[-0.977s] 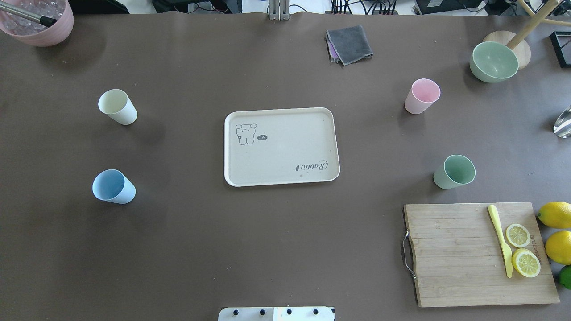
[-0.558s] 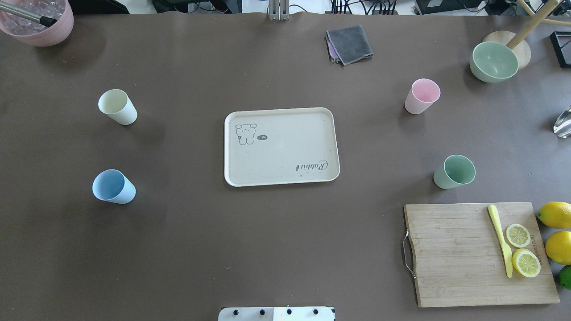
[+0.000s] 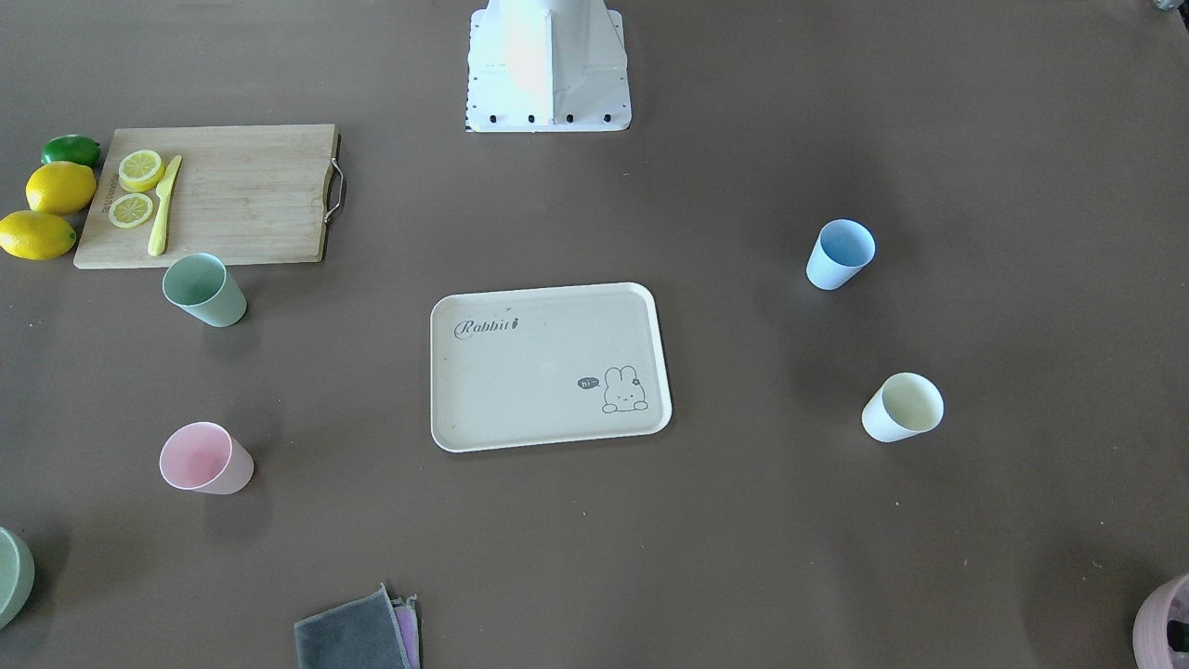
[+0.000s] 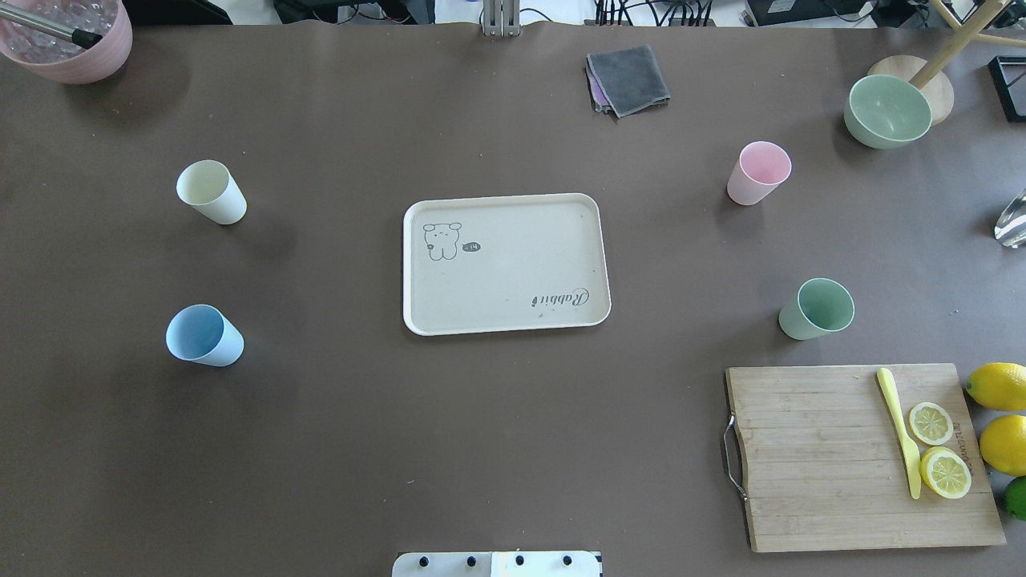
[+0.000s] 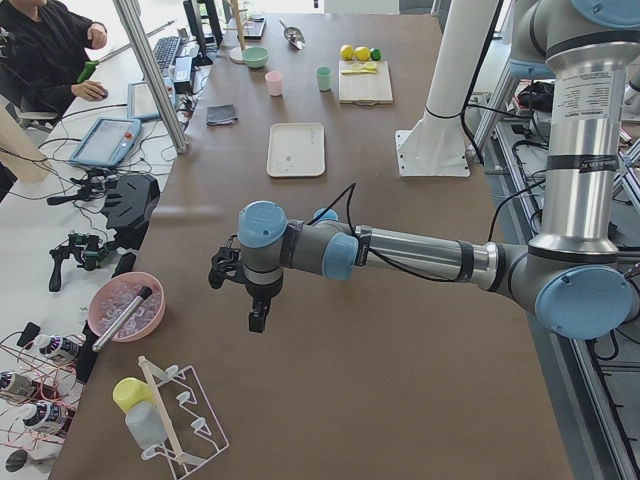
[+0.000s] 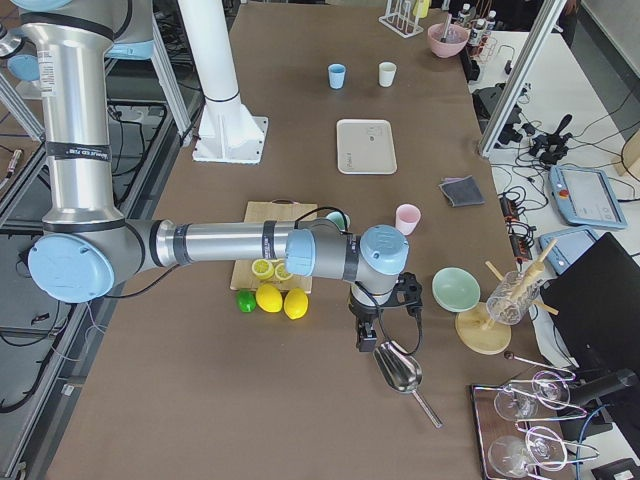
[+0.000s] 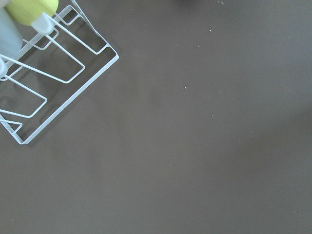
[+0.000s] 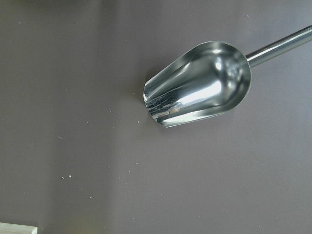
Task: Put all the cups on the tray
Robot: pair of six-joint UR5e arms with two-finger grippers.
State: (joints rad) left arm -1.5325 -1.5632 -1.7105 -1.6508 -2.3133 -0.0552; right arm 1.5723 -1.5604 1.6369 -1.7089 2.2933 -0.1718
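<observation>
Tray (image 4: 513,272) w/ "Rabbit" script

beige tray (image 4: 513,240) with a dark rabbit drawing and script; cream cup (image 4: 210,191) far left, blue cup (image 4: 203,335) near left, pink cup (image 4: 757,172) far right, green cup (image 4: 816,308) near right; brown table (image 4: 513,441); pale wood-grained board (image 4: 809,465).
</observation>
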